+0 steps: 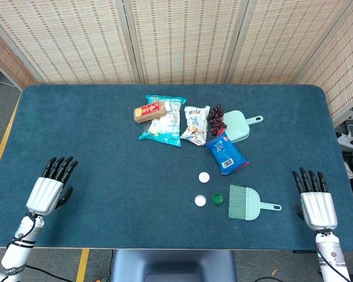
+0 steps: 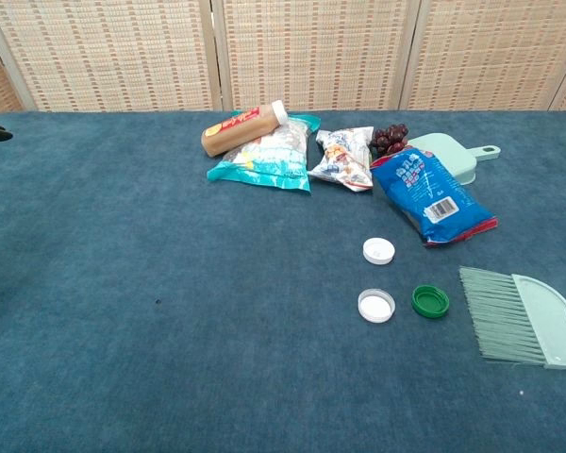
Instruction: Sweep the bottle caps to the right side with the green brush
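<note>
a blue-carpeted table (image 1: pixel 106 147) stands before woven screens (image 1: pixel 182 38). at its far middle, a brown bottle (image 2: pixel 241 129) lies on a teal snack bag (image 2: pixel 264 162), beside a white snack packet (image 2: pixel 342 158), dark grapes (image 2: pixel 390 139), a pale green dustpan (image 2: pixel 448 156) and a blue packet (image 2: pixel 432 198).

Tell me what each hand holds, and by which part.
Nothing is held. The left hand and right hand are both empty, fingers apart; the green brush lies untouched.
</note>
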Controlling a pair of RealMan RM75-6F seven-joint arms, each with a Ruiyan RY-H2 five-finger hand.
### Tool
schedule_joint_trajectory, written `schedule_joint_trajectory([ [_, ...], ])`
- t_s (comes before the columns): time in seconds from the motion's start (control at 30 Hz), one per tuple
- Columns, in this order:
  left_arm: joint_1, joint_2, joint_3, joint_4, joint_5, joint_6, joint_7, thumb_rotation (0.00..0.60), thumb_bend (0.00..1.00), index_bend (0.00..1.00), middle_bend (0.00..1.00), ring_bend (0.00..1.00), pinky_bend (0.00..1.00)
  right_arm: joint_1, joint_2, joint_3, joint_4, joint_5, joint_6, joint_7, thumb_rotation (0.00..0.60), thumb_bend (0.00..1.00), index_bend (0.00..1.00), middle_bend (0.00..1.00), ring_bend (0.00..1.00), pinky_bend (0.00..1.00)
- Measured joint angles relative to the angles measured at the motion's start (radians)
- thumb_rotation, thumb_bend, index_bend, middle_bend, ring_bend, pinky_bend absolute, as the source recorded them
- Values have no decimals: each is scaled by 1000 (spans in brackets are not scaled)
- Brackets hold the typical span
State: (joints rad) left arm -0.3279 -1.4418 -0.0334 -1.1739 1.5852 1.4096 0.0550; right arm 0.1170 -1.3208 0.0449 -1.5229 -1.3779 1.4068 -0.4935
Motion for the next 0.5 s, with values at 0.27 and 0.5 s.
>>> schedule_joint_trajectory([
  [0.27, -5, -5, 0, 10, -4, -13, -8, 600, 446, 0, 0, 0, 15, 22, -21, -32, 20, -11, -73, -14, 600, 205, 0, 15, 0, 0],
  [0.5, 6, 13, 5, 1, 2, 11, -31, 600, 447, 0, 0, 0, 15, 47, -78, -55, 63, 13, -163, -56, 600, 208, 92, 130, 0, 0],
])
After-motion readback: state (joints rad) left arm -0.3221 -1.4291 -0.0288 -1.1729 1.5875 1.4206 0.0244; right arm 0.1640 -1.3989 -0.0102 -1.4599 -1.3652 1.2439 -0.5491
